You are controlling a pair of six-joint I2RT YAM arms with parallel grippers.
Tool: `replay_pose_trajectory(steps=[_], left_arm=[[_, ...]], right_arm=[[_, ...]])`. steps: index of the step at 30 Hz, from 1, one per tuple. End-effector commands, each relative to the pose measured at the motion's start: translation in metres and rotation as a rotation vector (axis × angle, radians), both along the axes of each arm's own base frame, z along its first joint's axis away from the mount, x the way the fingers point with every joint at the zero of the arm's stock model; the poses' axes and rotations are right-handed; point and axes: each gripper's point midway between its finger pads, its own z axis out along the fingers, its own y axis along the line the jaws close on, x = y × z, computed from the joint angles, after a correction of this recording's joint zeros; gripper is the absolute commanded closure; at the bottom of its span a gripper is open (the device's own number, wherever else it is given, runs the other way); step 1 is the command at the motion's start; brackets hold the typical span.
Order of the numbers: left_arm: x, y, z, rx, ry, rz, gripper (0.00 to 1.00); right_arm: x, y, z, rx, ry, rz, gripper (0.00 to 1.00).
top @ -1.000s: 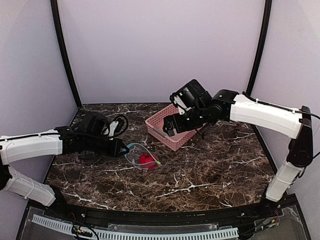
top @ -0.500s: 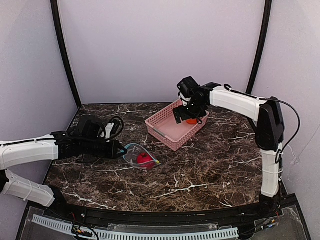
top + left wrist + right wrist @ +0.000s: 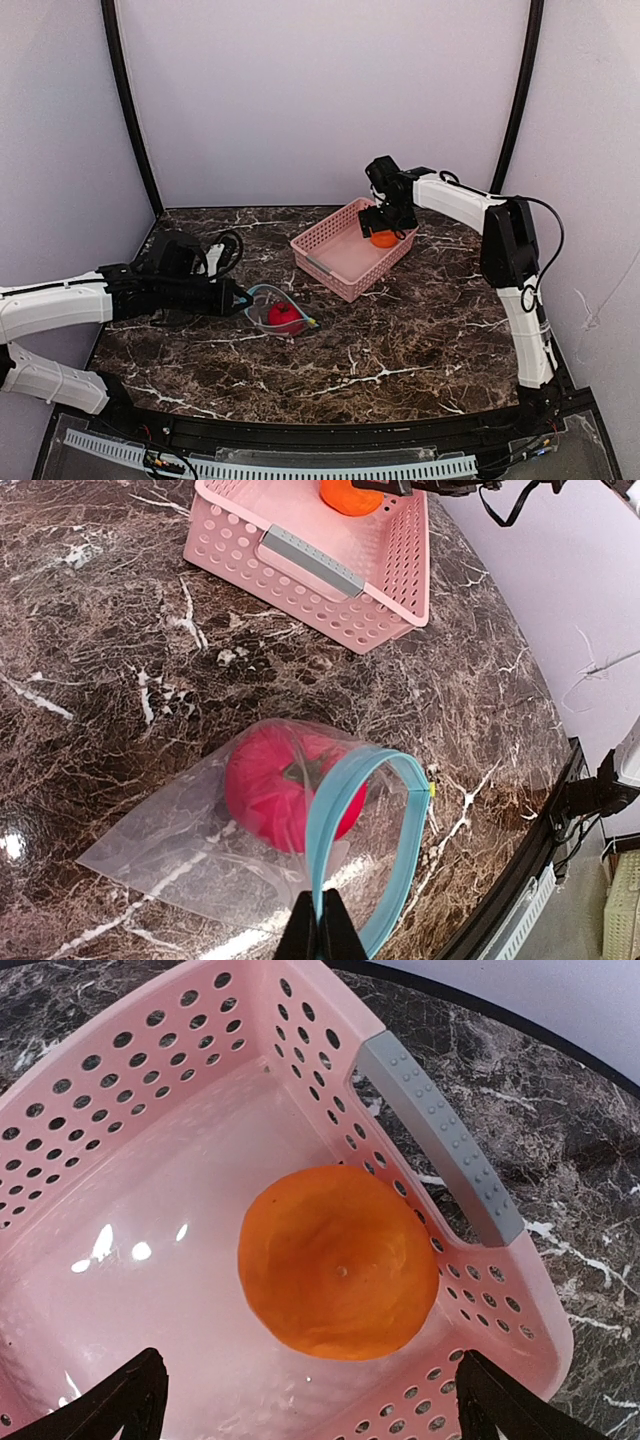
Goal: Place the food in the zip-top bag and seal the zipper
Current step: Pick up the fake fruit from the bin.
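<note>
Marbled bench (image 3: 420, 340) holds a basket (image 3: 130, 1070) with the orange food (image 3: 338, 1260) inside; the right pincer (image 3: 310, 1390) hangs spread wide above it. Nearby, the left pincer (image 3: 320, 925) pinches the zipper (image 3: 345, 800) of the gaping bag (image 3: 170, 840), red food (image 3: 280, 795) within.

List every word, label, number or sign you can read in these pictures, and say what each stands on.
None can be read. No writing shows on the pink basket, the clear bag, the orange food or the red food.
</note>
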Motion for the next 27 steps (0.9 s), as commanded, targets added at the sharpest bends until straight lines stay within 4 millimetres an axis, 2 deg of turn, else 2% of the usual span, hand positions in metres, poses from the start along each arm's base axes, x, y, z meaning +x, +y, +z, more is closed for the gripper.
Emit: replay_pose_trajectory(steps=[1, 9, 15, 27], left_arm=[[-0.001, 0.003, -0.002, -0.003, -0.004, 0.008, 0.99], [-0.001, 0.005, 0.000, 0.018, -0.015, -0.003, 0.99], [-0.002, 0.006, -0.002, 0.025, -0.013, -0.006, 0.99], [-0.001, 0.005, -0.004, 0.032, -0.009, -0.007, 0.99]], right_arm=[[0.014, -0.003, -0.013, 0.047, 0.026, 0.001, 0.01], [0.025, -0.006, -0.036, 0.067, 0.055, 0.006, 0.02], [0.027, 0.001, -0.052, 0.083, 0.082, 0.028, 0.02], [0.037, 0.005, -0.053, 0.102, 0.060, 0.010, 0.02]])
